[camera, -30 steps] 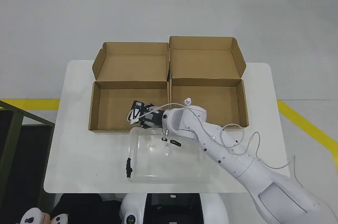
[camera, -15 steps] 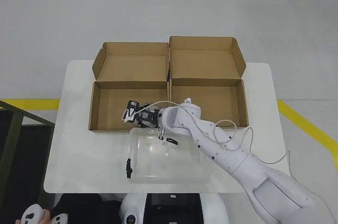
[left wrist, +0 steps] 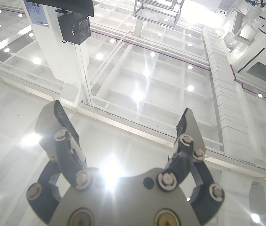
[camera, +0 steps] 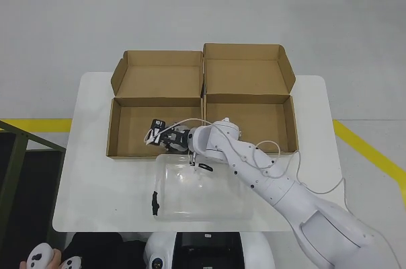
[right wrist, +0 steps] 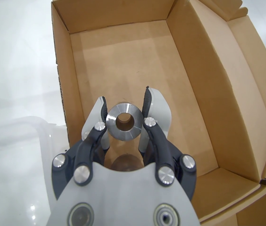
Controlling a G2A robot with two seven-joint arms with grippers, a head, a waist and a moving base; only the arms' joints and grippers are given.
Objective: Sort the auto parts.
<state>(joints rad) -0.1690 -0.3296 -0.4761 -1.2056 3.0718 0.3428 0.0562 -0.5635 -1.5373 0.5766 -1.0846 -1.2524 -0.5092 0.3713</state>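
As its wrist view reveals, right gripper (right wrist: 125,95) clamps a steel ring (right wrist: 123,134).

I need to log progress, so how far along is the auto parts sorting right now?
Done: nothing visible; the left cardboard box and right cardboard box both show bare floors. In hand: the right gripper holds a metal ring over the left cardboard box. Left: release it; whether parts remain in the clear bin is unclear.
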